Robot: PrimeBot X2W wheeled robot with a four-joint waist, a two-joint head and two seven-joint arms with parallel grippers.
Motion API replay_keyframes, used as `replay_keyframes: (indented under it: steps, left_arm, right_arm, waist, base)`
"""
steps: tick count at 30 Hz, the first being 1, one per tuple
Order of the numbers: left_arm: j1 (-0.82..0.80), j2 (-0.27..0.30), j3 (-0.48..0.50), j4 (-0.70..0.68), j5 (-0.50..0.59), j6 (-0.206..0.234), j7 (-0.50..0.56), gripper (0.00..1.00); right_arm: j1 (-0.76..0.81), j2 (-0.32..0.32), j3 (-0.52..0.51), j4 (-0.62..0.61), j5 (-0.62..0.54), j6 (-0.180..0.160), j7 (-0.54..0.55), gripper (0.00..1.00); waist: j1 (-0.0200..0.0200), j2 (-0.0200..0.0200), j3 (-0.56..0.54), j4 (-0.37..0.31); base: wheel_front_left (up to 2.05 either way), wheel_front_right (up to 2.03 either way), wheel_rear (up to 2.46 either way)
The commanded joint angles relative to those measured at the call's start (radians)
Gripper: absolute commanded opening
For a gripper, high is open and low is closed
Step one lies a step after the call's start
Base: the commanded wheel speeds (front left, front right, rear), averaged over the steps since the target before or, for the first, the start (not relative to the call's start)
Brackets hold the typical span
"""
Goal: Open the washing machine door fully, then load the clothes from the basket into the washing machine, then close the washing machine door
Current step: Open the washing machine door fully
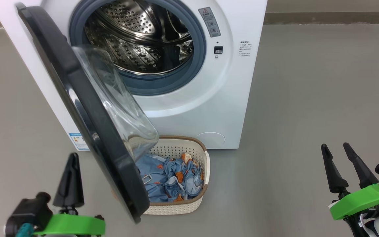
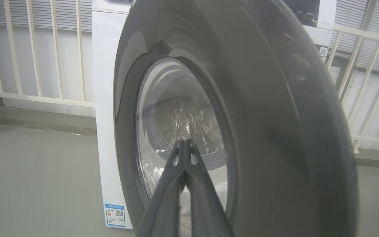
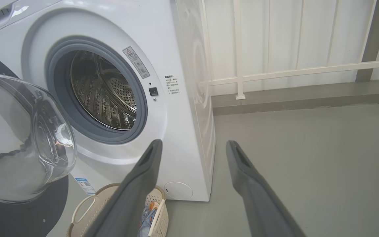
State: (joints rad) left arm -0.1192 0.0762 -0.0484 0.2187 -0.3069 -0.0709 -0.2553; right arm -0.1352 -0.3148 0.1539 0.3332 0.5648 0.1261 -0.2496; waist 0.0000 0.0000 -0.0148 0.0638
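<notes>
The white washing machine (image 1: 209, 108) stands ahead with its steel drum (image 1: 137, 36) exposed. Its black door (image 1: 77, 108) hangs partly open to the left, the clear glass bowl (image 1: 117, 102) bulging over the basket. On the floor below sits the cream basket (image 1: 189, 204) holding the light blue printed clothes (image 1: 173, 179). My left gripper (image 1: 73, 158) is shut and empty, just left of the door's outer face (image 2: 275, 115). My right gripper (image 1: 336, 148) stands open at the lower right, well clear of the machine (image 3: 183, 131) and the basket (image 3: 87, 210).
Grey floor (image 1: 308, 98) stretches to the right of the machine. A white railing (image 3: 291, 70) and a raised kerb (image 3: 308, 95) run behind it. A blue label sticker (image 1: 77, 141) marks the machine's lower left corner.
</notes>
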Motion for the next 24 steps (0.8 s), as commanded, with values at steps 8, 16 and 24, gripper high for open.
replay_keyframes:
  steps: [8, 16, 24]
  left_arm:
    - [-0.033, -0.009, 0.044, -0.225, 0.041, -0.012, -0.006, 0.00]
    - [-0.030, -0.020, -0.050, -0.433, 0.066, -0.021, -0.006, 0.00]
    - [-0.010, -0.022, -0.170, -0.508, 0.052, -0.030, 0.061, 0.00]
  right_arm:
    - [-0.012, -0.013, 0.021, -0.022, 0.012, 0.005, -0.012, 1.00]
    - [-0.012, -0.009, 0.031, -0.020, 0.014, 0.005, -0.012, 1.00]
    - [-0.015, -0.004, 0.039, -0.022, 0.017, 0.005, -0.012, 1.00]
  waist:
    - [0.0000, 0.0000, -0.005, 0.015]
    - [0.0000, 0.0000, -0.013, 0.020]
    - [0.0000, 0.0000, -0.013, 0.012]
  base:
    - [0.00, 0.00, 0.00]
    - [0.00, 0.00, 0.00]
    - [0.00, 0.00, 0.00]
